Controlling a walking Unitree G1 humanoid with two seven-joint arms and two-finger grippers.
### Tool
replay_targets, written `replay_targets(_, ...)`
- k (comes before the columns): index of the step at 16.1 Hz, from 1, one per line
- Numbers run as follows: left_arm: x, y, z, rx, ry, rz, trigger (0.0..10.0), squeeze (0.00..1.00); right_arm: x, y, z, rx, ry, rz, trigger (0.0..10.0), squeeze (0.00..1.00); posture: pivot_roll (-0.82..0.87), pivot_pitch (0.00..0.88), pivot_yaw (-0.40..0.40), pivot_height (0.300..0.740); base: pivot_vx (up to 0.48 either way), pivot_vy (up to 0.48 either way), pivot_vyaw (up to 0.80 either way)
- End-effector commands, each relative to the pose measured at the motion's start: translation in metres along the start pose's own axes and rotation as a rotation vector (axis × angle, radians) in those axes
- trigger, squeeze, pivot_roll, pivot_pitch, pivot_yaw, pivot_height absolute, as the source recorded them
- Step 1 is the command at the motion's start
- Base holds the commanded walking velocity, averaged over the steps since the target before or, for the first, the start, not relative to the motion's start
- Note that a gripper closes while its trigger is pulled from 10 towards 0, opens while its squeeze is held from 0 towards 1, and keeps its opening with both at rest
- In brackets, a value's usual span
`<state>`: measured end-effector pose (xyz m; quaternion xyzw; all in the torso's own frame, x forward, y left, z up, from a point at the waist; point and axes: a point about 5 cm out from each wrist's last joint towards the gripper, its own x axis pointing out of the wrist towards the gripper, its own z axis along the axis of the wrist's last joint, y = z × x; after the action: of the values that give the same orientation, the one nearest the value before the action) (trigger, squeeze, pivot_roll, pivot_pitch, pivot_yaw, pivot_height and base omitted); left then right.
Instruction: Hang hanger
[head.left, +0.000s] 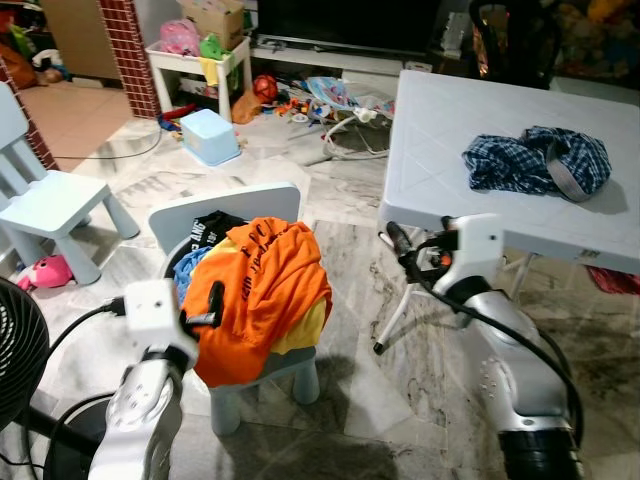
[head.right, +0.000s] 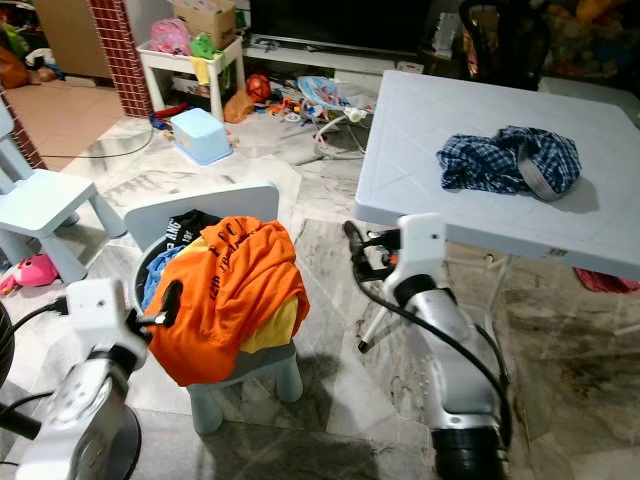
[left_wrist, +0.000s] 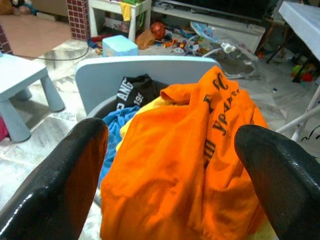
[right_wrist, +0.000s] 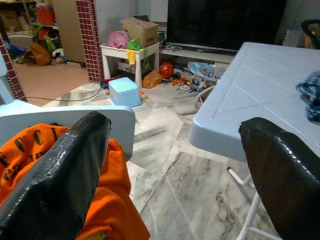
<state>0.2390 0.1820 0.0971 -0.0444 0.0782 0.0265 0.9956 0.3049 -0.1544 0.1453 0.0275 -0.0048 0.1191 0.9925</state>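
- Left end effector (head.left: 205, 306) raised just in front of the small chair (head.left: 262, 204), black fingers (left_wrist: 60, 190) spread wide apart, nothing held, tips close to the orange shirt (head.left: 262, 290).
- Orange shirt heaped on the chair seat over the front edge, atop blue, yellow and black garments; black one (left_wrist: 134, 90) against the chair's backrest.
- Right end effector (head.right: 352, 240) held over the marble floor (head.left: 420, 340) between the chair and the near left corner of the white desk (head.left: 450, 130), fingers (right_wrist: 55, 185) parted wide, empty.
- Blue checked cloth (head.left: 535, 160) bunched on the desk toward its right side, well apart from both end effectors.
- No hanger identifiable anywhere among the clothes or on the desk; cannot tell where it is.
- Second pale blue chair (head.left: 50, 200) at far left, toys (head.left: 300, 95) scattered on the floor beyond.
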Motion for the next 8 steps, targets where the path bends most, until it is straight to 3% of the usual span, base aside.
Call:
replay_targets(1, -0.002, 0.001, 0.004, 0.005, -0.014, -0.008, 10.0, 0.0, -0.004, -0.002, 0.002, 0.026, -0.005, 0.004, 10.0, 0.0, -0.05, 0.0, -0.073, 0.74, 0.0, 0.0, 0.0)
replay_targets(4, -0.003, 0.0, 0.007, 0.011, -0.03, -0.022, 10.0, 0.0, -0.01, 0.004, -0.005, 0.01, 0.027, 0.048, 10.0, 0.0, -0.04, 0.002, -0.07, 0.74, 0.0, 0.0, 0.0)
replay_targets(6, -0.003, -0.003, 0.01, 0.005, -0.038, -0.03, 10.0, 0.0, -0.014, 0.012, -0.008, -0.077, 0.037, 0.103, 10.0, 0.0, -0.05, 0.012, -0.068, 0.74, 0.0, 0.0, 0.0)
replay_targets(8, -0.003, -0.005, 0.01, 0.0, -0.035, -0.036, 10.0, 0.0, -0.015, 0.015, -0.009, -0.091, 0.041, 0.106, 10.0, 0.0, -0.04, 0.019, -0.069, 0.74, 0.0, 0.0, 0.8)
